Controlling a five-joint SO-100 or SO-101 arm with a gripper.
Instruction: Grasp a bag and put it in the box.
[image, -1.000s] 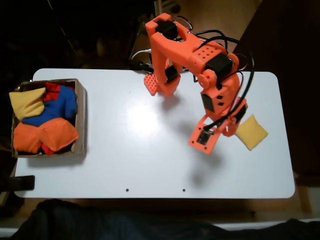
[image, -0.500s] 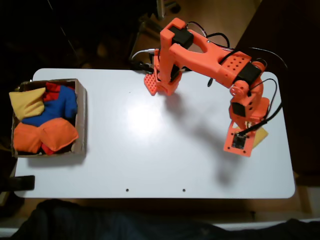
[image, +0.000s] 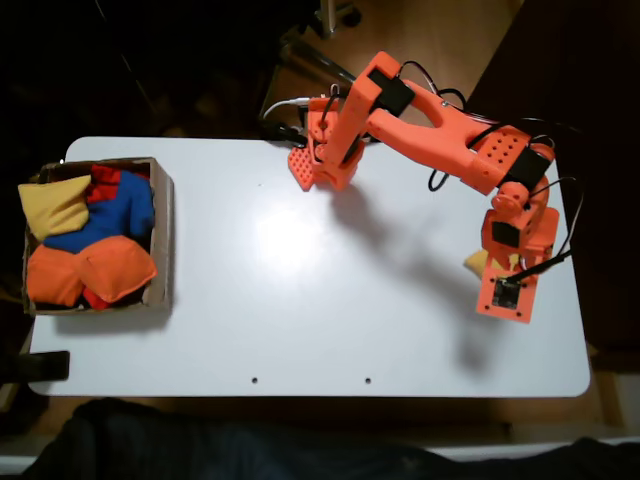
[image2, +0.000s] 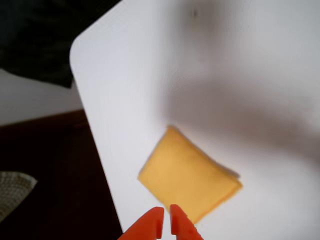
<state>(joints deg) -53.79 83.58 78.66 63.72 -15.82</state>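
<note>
- The gripper (image2: 166, 216) hangs over the bag (image2: 187, 176), fingertips nearly together, holding nothing.
- The box (image: 160, 230) sits far left in the fixed view.

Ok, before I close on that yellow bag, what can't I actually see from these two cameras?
- Fixed view: the arm's wrist covers most of the bag; a corner shows.
- Wrist view: the pincer is cut off by the bottom edge; its tips sit nearly together, its height above the bag is unclear.
- Fixed view: the box holds piled beanbags that hide its floor.
</note>
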